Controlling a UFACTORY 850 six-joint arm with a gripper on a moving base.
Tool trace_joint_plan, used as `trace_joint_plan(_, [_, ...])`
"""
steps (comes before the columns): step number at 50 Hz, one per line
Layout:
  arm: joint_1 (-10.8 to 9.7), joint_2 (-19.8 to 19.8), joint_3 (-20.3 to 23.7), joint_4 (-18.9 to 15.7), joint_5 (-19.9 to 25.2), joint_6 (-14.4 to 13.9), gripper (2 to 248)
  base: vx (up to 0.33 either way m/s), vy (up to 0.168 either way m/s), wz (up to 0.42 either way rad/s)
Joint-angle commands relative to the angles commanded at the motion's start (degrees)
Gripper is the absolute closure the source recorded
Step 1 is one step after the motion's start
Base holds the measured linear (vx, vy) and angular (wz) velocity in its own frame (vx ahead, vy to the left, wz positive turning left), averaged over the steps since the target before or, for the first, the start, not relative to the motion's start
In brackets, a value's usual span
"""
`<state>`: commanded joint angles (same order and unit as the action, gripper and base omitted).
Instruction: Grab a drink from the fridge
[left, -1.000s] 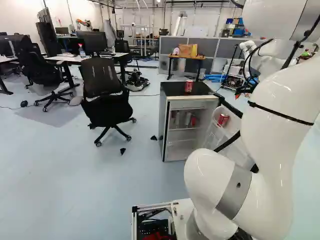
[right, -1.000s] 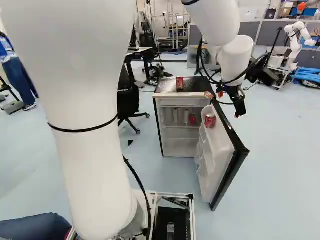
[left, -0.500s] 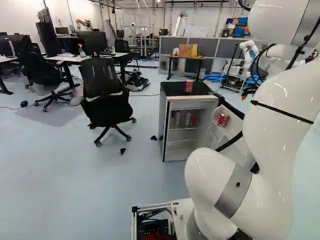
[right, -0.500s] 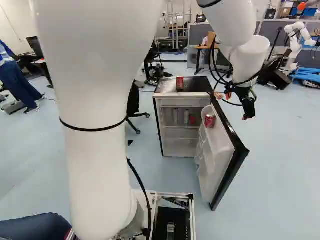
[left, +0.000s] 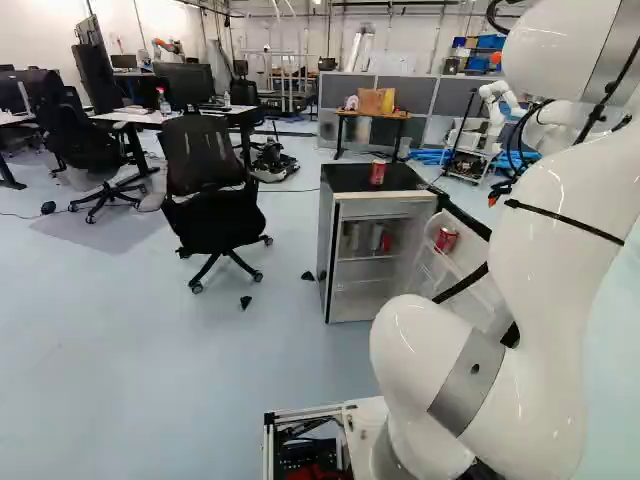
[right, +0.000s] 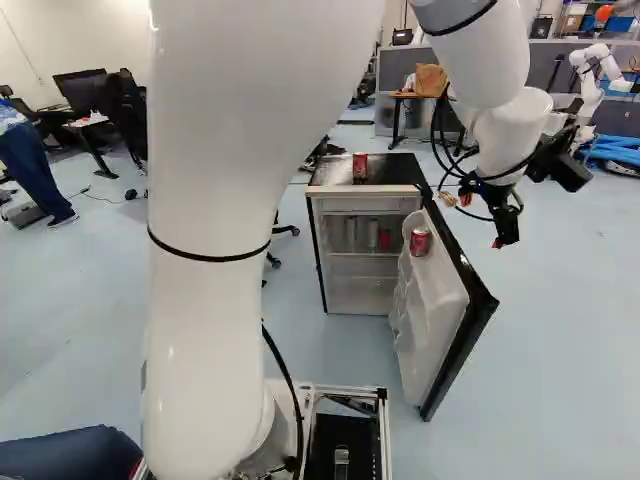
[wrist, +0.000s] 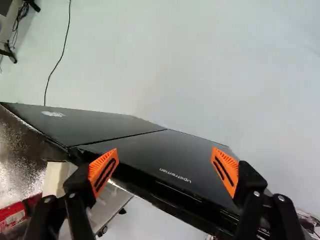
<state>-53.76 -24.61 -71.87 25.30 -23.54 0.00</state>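
I have the gripper (wrist: 164, 172) off to the right of the fridge (left: 327, 245) in the right base view, high up and close by the outer face of its open door (right: 435, 320). The orange pads (wrist: 103, 172) are spread wide, with nothing pinched between them. The drinks wait at the fridge: one red can (right: 420, 242) in the door's upper rack, another red can (right: 360, 167) on top, and more cans (right: 373, 233) on the shelf inside.

I judge the step in hand to be working around the door, either to ease it wider or to reach the open side. Before any sideways move I'd lift well above the door's top edge, since a low finger could catch it and swing it towards the fridge. If I nudge it wider, I'd press slowly, near its free end, so the racked can doesn't topple. I'd watch the loose cable (right: 437, 135) by the wrist too. Then I'd come over the fridge's open side, fingers spread, and line up squarely before closing.
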Motion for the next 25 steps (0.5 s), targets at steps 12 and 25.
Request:
trace_joint_plan(12, [0.0,-1.9,-0.4,0.0,0.0,0.0,3,0.000,0.000,0.000])
trace_joint_plan(25, [0.0,-3.9,-1.0,0.0,0.0,0.0,3,0.000,0.000,0.000])
